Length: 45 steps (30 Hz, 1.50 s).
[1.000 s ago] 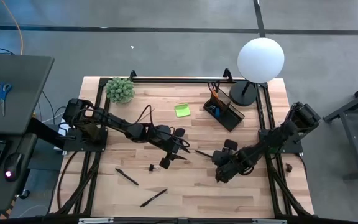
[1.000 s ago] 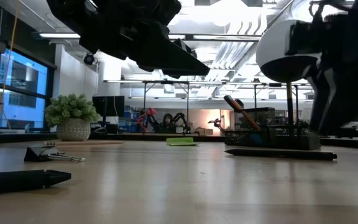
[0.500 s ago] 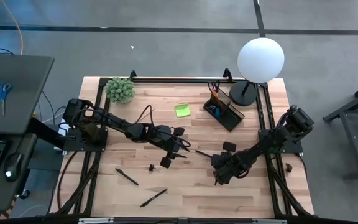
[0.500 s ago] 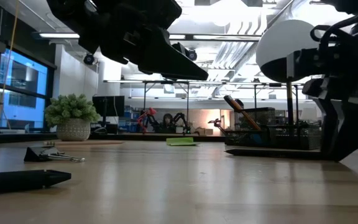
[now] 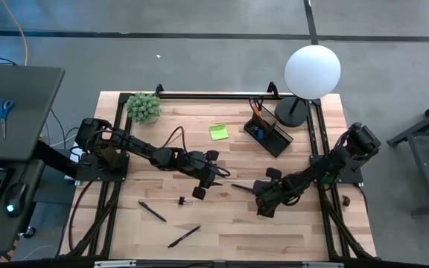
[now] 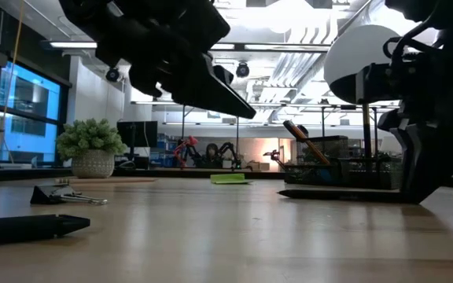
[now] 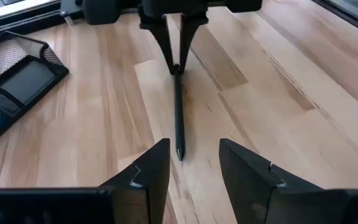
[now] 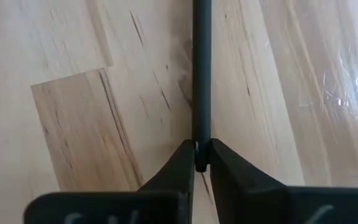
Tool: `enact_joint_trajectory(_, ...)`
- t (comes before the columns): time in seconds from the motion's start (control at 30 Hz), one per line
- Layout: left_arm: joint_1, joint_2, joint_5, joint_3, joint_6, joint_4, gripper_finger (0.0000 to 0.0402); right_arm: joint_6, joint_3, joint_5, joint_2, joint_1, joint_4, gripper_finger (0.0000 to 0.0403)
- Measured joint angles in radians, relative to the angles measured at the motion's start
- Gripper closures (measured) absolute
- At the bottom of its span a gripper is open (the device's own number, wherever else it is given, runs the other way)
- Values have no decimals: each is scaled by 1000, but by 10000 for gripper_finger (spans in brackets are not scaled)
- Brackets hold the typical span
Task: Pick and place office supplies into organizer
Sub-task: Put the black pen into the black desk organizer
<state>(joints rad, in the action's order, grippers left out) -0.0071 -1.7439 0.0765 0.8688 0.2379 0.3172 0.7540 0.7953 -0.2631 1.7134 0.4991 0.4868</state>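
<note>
Right now the black pen (image 8: 201,68) lies flat on the wooden table (image 5: 222,223), mid-table, and my right gripper (image 8: 197,163) has its fingertips pinched on one end of it. I grip the end, I judge, so the barrel hangs clear for dropping upright into the organizer (image 5: 268,134), which stands well apart near the lamp base (image 5: 293,112). In the left wrist view the same pen (image 7: 178,106) points toward my left gripper (image 7: 194,163), fingers apart, hovering just beside the free tip; probably waiting there to steady or take over. Two more pens (image 5: 153,211) rest nearer the front edge, a small clip (image 5: 181,200) between them and the left arm. The green sticky pad (image 5: 218,132) sits beside the organizer, not yet stowed.
</note>
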Motion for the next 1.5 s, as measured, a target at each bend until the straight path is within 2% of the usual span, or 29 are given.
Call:
enact_joint_trajectory(0.27,0,0,44,0,-7,46,275,-29,53,0,-33,4,95,385)
enact_joint_trajectory(0.53,0,0,54,0,-7,85,275,-14,215,80,-50,-22,342,386)
enact_joint_trajectory(0.67,0,0,54,0,-6,90,275,-49,302,124,-51,-45,409,386)
enact_joint_trajectory(0.83,-6,0,54,1,-6,168,275,-80,402,130,-51,-73,492,386)
enact_joint_trajectory(0.93,-27,-7,38,12,50,172,275,-74,444,144,-51,-96,522,386)
enact_joint_trajectory(1.1,-77,-23,-70,71,131,112,275,-40,496,147,-51,-121,560,386)
enact_joint_trajectory(1.37,-124,-86,-318,239,177,-181,275,-2,532,149,-53,-124,558,386)
enact_joint_trajectory(1.5,-124,-138,-336,299,177,-238,275,11,532,158,-53,-123,558,386)
